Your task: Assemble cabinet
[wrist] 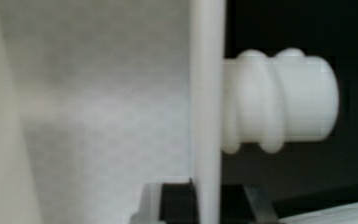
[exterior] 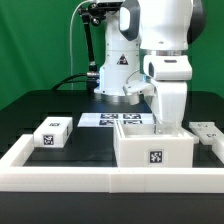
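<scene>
So the cabinet [exterior: 155, 150] sits at the near side of the black table [exterior: 90, 145], a bit to the exterior view's right, tight up against the long white rail [exterior: 100, 180], which probably stops it sliding when the arm pushes on it. The gripper [exterior: 166, 120] comes straight down from above into its open top. In the wrist view the gripper [wrist: 206, 202] has a thin white wall of the cabinet [wrist: 204, 90] running right between its dark fingers [wrist: 169, 202], and the jaws look pinched together on that wall, no gap visible. Grabbing by the wall makes sense, since the box is way too wide to take whole. A ribbed white knob [wrist: 282, 100] sticks out from one side of that wall. What's inside the box can't be seen from either view; only the gripper shows going in. A small tagged block [exterior: 50, 133] sits well apart on the exterior view's left, the marker board [exterior: 125, 119] lies just beyond the cabinet on the far side, and another flat white part [exterior: 207, 130] waits at the exterior view's right.
</scene>
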### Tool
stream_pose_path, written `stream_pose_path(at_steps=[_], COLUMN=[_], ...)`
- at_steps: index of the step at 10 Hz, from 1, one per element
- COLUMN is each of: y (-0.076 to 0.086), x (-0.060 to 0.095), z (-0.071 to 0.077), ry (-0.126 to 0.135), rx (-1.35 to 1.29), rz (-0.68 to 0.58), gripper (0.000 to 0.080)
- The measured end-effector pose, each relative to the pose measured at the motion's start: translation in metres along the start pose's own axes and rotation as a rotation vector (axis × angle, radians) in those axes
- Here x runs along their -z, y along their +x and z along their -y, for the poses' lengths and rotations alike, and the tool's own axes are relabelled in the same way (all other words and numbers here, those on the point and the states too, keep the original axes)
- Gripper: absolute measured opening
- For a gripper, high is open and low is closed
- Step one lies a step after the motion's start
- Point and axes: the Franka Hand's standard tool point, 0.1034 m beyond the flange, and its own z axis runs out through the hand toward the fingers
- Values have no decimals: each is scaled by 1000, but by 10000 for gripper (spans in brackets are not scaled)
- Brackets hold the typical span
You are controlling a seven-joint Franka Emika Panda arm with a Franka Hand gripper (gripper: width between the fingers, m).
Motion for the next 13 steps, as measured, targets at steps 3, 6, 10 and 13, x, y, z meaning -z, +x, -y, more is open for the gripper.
stream_pose_path(at_steps=[3,6,10,13], y=[39,37,51,51], x=[4,1,3,2], z=[-14,-12,-29,-34], ry=[-4,2,25,29], rx=[-41,-44,-51,-54], rz=[-7,-6,1,3], gripper=[35,35,35,131])
